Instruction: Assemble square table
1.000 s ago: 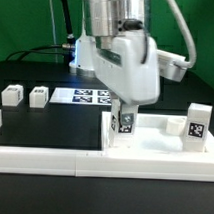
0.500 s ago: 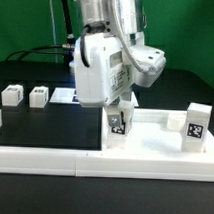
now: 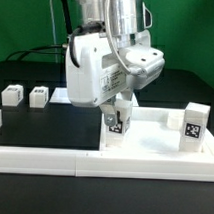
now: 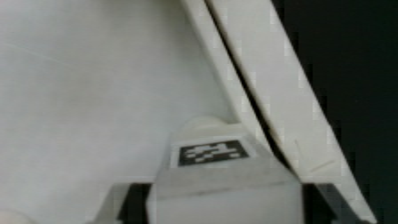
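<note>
The white square tabletop [image 3: 154,143] lies at the exterior view's right, rim up, against the front rail. My gripper [image 3: 120,103] is shut on a white tagged leg [image 3: 116,123] and holds it upright at the tabletop's near-left corner. In the wrist view the leg [image 4: 210,152] sits between my two dark fingers [image 4: 128,203], above the tabletop's flat inside [image 4: 89,80] and its rim [image 4: 267,90]. A second leg [image 3: 195,125] stands upright at the tabletop's right corner. Two more legs [image 3: 11,94] [image 3: 38,96] lie loose on the black table at the left.
The long white border rail [image 3: 53,163] runs along the front edge of the table. The arm's bulky wrist [image 3: 96,70] hangs over the middle and hides the marker board behind it. A green wall is at the back.
The wrist has turned and its body has swung toward the exterior view's left. The held leg has stayed at the tabletop's corner, shifting slightly left.
</note>
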`<state>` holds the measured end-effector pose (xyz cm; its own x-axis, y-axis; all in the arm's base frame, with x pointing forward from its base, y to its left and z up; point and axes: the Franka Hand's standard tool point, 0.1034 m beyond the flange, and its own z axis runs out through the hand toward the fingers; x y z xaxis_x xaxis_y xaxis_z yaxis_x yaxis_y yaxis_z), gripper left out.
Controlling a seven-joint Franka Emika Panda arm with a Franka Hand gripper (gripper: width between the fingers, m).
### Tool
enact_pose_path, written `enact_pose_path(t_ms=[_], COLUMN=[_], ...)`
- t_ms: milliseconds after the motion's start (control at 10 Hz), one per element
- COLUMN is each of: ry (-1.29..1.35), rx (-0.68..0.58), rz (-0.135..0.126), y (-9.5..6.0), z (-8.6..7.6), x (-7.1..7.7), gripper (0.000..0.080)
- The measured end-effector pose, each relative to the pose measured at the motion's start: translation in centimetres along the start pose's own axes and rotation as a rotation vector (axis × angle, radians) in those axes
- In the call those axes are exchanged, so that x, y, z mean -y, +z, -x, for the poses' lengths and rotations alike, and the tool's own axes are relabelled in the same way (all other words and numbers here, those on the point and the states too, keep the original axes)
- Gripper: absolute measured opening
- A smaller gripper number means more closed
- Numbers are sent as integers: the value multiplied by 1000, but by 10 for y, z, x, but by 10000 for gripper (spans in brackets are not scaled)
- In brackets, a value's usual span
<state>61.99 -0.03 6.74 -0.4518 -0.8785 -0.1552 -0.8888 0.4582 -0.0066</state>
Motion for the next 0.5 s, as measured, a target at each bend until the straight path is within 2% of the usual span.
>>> enact_pose_path(t_ms=[100,200,300,400,500], ry=[0,-1,-1,-4,-24], rx=[0,0,0,1,5], rz=[0,0,0,-1,-11], y=[0,0,0,0,-5], z=[0,0,1,1,2], x=[0,0,0,-1,-5], gripper=[302,481,592,592,640])
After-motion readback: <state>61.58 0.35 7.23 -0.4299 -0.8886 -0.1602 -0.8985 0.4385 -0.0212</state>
